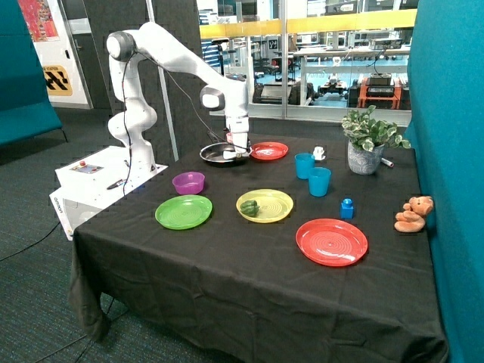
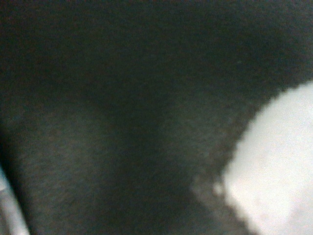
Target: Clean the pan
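Observation:
The pan (image 1: 219, 154) is round and shallow, black inside with a shiny rim. It sits on the black tablecloth at the far side of the table, next to a small red plate (image 1: 269, 150). My gripper (image 1: 239, 150) is above the pan, on the side towards that red plate. A small white thing (image 1: 231, 155) is right at the gripper, above the pan. In the wrist view the pan's dark inside (image 2: 122, 112) fills the picture from very close, with a white patch (image 2: 279, 166) at one side.
On the table stand a purple bowl (image 1: 188, 182), a green plate (image 1: 183, 211), a yellow plate (image 1: 265, 205) with a green thing on it, a large red plate (image 1: 331, 241), two blue cups (image 1: 312, 174), a potted plant (image 1: 367, 141) and a teddy (image 1: 413, 213).

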You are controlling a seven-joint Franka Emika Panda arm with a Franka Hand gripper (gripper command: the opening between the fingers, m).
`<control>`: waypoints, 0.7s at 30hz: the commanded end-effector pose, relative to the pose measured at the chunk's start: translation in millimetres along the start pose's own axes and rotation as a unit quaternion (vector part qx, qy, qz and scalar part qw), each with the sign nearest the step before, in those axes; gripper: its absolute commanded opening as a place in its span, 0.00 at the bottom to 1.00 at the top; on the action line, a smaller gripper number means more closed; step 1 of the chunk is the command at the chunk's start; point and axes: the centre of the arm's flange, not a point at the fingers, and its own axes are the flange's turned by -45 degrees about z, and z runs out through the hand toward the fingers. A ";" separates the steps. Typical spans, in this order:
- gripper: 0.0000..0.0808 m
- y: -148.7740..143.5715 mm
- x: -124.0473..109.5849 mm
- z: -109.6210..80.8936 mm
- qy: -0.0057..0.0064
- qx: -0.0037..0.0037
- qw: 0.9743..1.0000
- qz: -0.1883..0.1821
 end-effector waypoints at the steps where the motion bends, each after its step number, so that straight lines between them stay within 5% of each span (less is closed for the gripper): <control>1: 0.00 -24.8 -5.3 -14.9 0.000 0.000 1.000 -0.024; 21: 0.00 -76.1 -20.9 -23.9 0.000 0.000 0.997 -0.075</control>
